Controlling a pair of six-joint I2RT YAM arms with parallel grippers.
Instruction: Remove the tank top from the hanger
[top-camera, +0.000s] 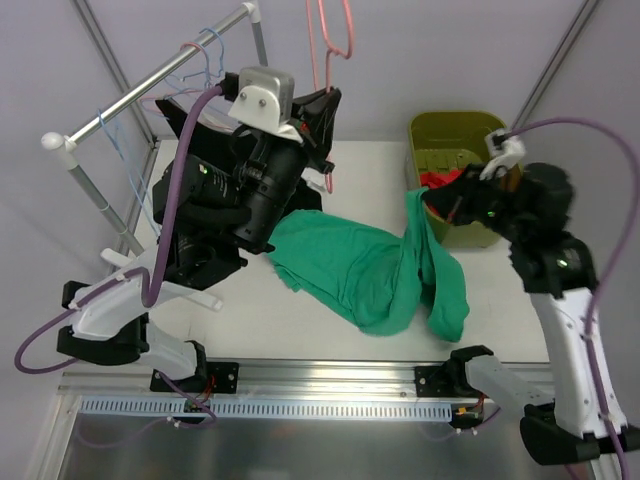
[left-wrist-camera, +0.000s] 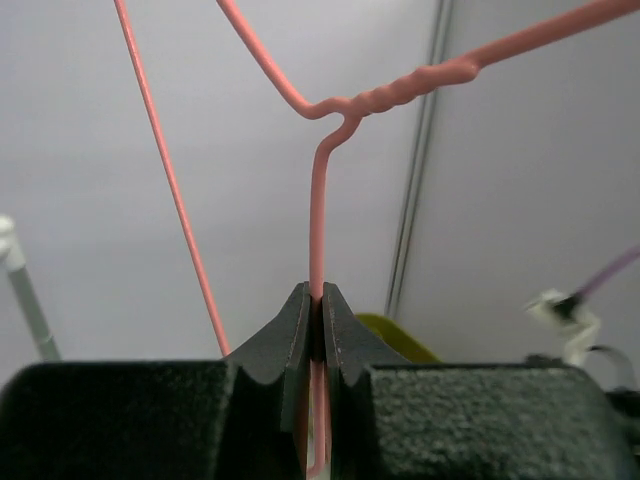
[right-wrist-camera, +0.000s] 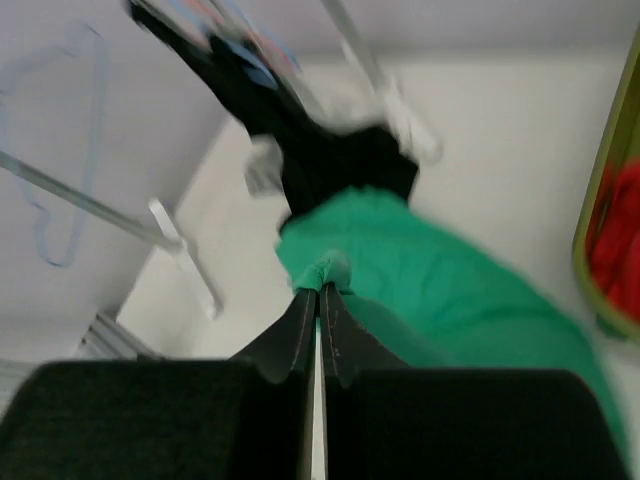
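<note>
The left gripper (left-wrist-camera: 312, 295) is clamped on the thin pink wire hanger (left-wrist-camera: 316, 220), jaws pressed together on its straight neck just below the twisted joint. That probably keeps the stiff, smooth frame up and clear of the cloth. The right gripper (right-wrist-camera: 320, 290) pinches a bunched fold of the soft green knit tank top (top-camera: 370, 270) and lifts that edge beside the olive-green plastic bin (top-camera: 455, 125). The rest of the garment lies crumpled on the white table (top-camera: 250, 310). No fabric shows on the visible wire, so the top looks free of the hanger.
</note>
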